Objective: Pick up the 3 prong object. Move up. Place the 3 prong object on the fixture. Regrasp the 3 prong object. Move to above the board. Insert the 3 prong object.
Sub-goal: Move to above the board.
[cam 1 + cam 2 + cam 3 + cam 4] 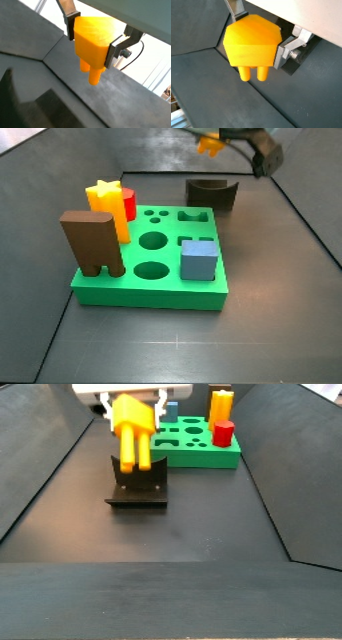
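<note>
Above the fixture (139, 484), the 3 prong object (131, 429) hangs prongs-down, clamped in the gripper (98, 38), clear of the floor. Pickup and lift appear done. Insertion into the green board (167, 288) remains.

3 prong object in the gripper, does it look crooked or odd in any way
Nothing stands out. The 3 prong object hangs upright, prongs pointing down, clamped between the fingers of the gripper, above the fixture. The board looks undisturbed.
</note>
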